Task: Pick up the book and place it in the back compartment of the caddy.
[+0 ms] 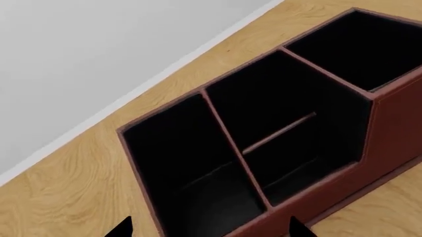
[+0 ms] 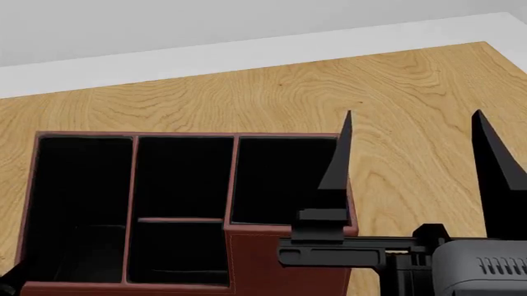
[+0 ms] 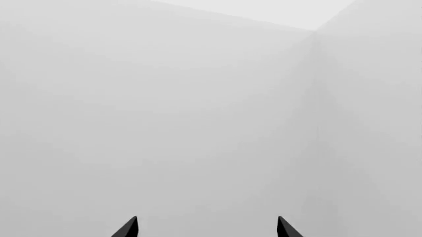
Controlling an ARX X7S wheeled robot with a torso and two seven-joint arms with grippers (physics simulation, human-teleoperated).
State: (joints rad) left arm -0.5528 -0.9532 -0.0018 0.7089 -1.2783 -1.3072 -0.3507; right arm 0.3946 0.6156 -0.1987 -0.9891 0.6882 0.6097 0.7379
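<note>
Sitting on the wooden table [image 2: 411, 86], close to the pale wall [image 2: 165, 24]: the caddy [image 2: 284, 262], a dark red leather-look box with stitched edges and a black lining. Split by thin red-topped walls into three columns, with the middle column cut across by a short divider. Back compartment [image 2: 177, 253] taken as the larger of the two middle cells, on the farther side in the head view. Nothing discernible inside any cell, only black.

Right gripper [image 2: 416, 160] raised just beside the caddy's right end, fingers spread wide and holding nothing. Inner finger [image 2: 339, 160] overlapping the right-hand cell's outer wall in the head view, outer finger over bare wood. Whether above the caddy or level with it cannot be judged. From the right wrist view, only two dark fingertips against plain grey surfaces.

Left gripper [image 1: 211, 232] hanging over the caddy near one end, looking down into the cells. Just the two dark tips showing, set well apart and gripping nothing.

Caddy's near edge and left corner cut off at the bottom of the head view. Cell floors mostly lost in shadow. Part of the right-hand column covered by the right arm's grey housing and black bracket. One end of the caddy cropped out of the left wrist view too.
</note>
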